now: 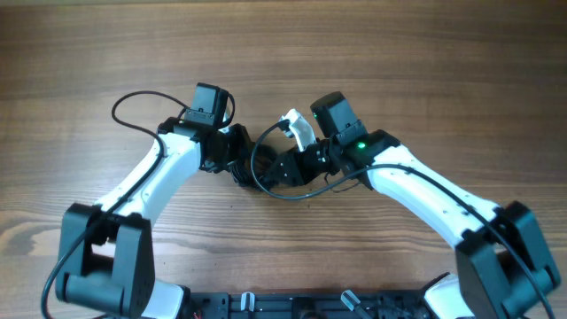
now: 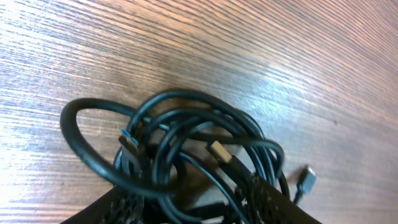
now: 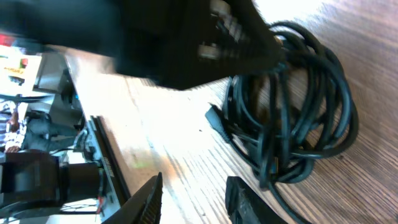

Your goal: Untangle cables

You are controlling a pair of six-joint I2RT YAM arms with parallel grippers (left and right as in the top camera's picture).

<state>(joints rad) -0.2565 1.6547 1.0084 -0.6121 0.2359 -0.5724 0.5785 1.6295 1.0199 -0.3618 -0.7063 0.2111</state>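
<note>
Black cables (image 2: 186, 143) — tangled bundle, centre of overhead frame. Left gripper (image 2: 199, 208) jaws apart, straddling bundle; right gripper (image 3: 196, 198) jaws apart, empty. Risk — pinching several strands tightens tangle; crowded grippers may collide.

Cables (image 1: 255, 167) are lying bundled on table (image 1: 283, 53), mid-table, sitting between left gripper (image 2: 199, 214) on their left and right gripper (image 3: 196, 199) on their right. Left fingers (image 2: 127, 205) are straddling bundle's near edge. In left wrist view, plug (image 2: 307, 178) is lying just right of bundle.
</note>
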